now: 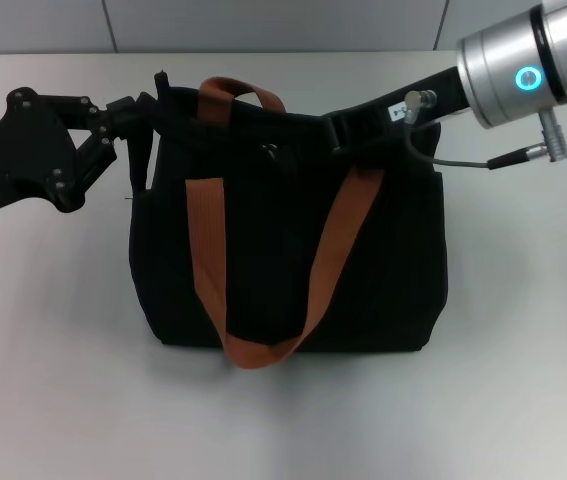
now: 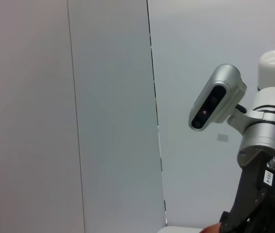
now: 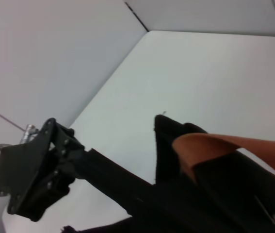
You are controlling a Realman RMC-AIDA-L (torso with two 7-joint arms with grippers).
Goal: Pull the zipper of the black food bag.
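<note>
Now both grippers, left gripper (image 1: pixel 141 112) and right gripper (image 1: pixel 348 135), grip the black food bag (image 1: pixel 283 270).

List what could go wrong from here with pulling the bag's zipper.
1. The left gripper holds only the top corner of the bag; the soft fabric could slip free or the bag could drag across the table.
2. The right gripper sits beside an orange strap and might snag it instead of the zipper.
3. The zipper pull is hard to make out against the black fabric, so the grasp may miss it.
</note>
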